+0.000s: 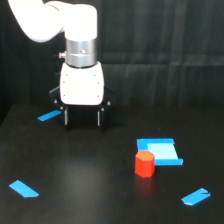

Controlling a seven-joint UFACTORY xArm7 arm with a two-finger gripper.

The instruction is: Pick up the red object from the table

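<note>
No containers in sight. Flat matte black counter carries only loose pieces. White arm hangs over the counter's far part; its two dark fingers point straight down, spread apart, nothing between them, tips close to the surface.

Small stubby red-orange cylinder stands upright on the counter, well apart from the fingers, toward the exterior view's right of them and nearer the camera. It touches or overlaps the near-left corner of a larger bright blue flat piece.

Small blue flat strip lies just beside the fingers, to the exterior view's left. Two more blue flat slips, and, lie well apart from the fingers, near the front edge.
</note>
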